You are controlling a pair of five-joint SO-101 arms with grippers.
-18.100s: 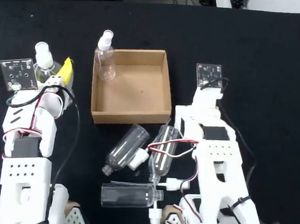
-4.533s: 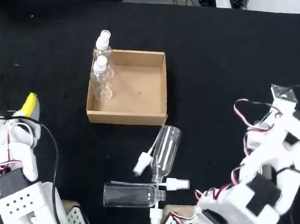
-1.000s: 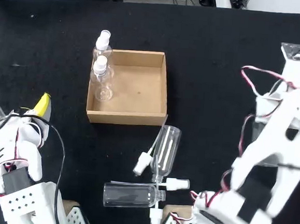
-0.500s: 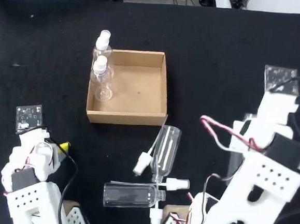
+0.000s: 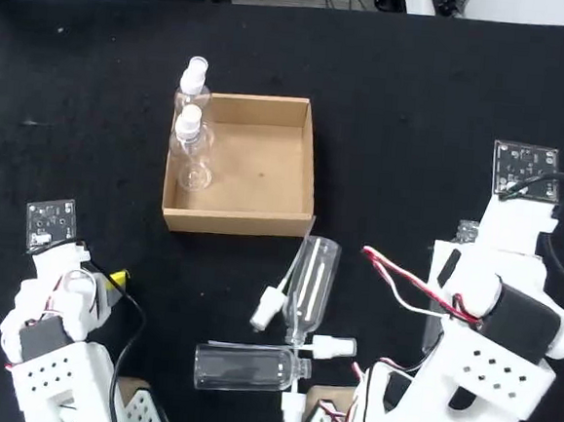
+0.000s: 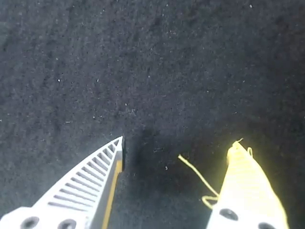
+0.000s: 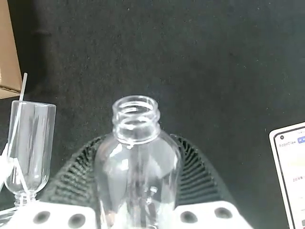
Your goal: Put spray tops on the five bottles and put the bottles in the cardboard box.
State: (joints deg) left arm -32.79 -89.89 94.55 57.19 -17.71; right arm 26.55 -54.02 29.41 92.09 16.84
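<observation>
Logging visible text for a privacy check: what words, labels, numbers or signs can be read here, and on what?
Nothing can be quoted.
Phone-like screen: lines of print, too small to read.
Board on the left arm, board on the right arm: markings too small to read.
Cardboard box, bottles: no print visible.

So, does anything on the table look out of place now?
Two bottles lie on their sides, without tops, just outside the cardboard box, and loose spray tops lie scattered around them. Nothing looks spilled or broken.
</observation>
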